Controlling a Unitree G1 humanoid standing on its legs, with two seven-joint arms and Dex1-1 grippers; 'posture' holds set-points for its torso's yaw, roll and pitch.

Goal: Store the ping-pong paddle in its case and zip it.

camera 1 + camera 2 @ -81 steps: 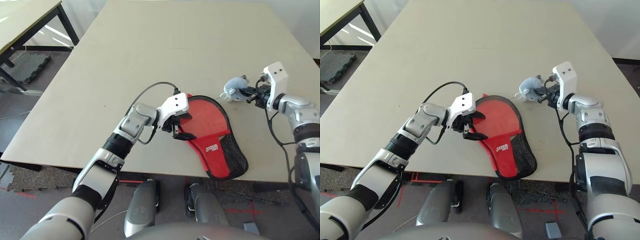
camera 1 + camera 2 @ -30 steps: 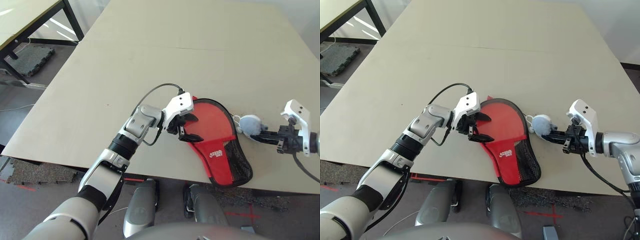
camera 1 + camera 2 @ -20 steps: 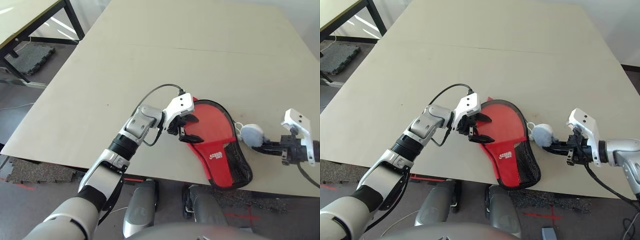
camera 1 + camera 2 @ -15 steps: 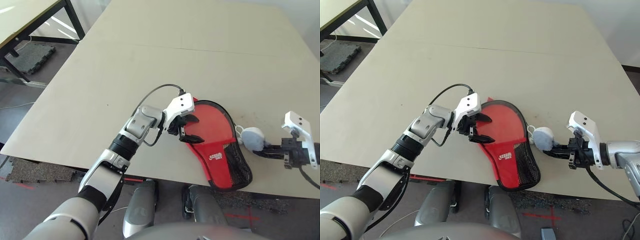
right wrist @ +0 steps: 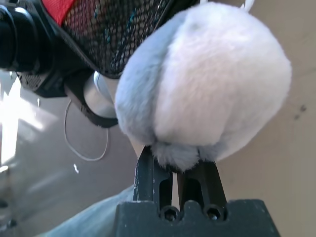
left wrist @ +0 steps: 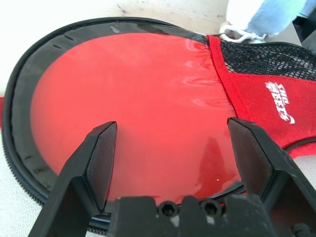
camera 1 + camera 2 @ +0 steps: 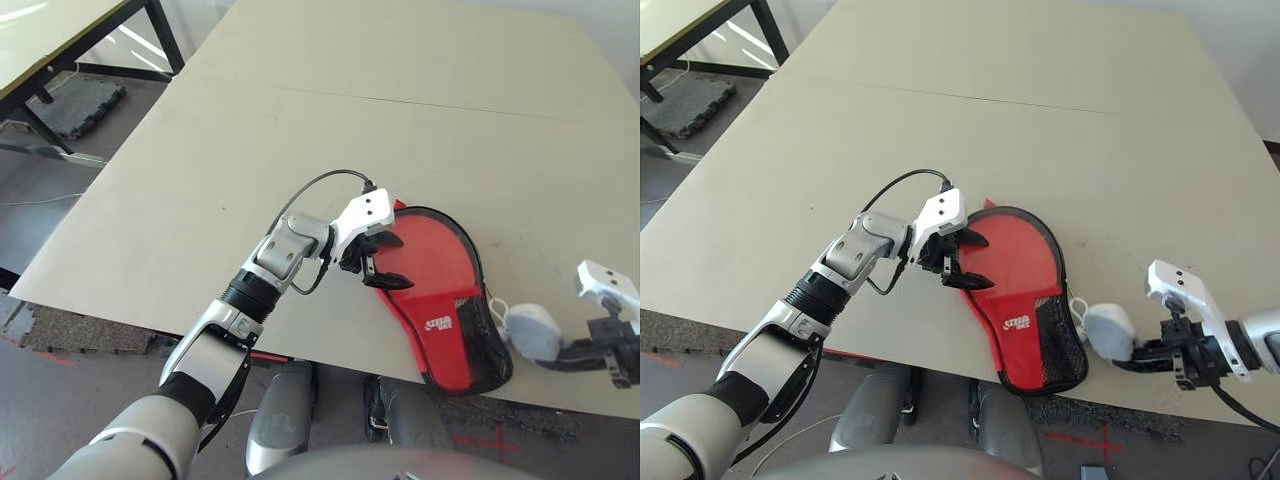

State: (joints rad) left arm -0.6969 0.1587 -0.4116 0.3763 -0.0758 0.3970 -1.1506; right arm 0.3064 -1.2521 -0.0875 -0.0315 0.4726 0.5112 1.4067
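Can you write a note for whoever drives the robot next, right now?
Left gripper: open, its fingers over the left edge of the case.
Right gripper: shut on the fluffy ball, whose white cord reaches the case's edge.
Case: on the table near the front edge, red side up.
Done: the paddle looks to be inside; a red round shape shows.
Left: probably finish the zip; I can't tell how far it's closed. Then let go of the ball.

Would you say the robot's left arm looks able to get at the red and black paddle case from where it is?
Probably yes: the left gripper is open right over the edge of the paddle case, with nothing lying between them.
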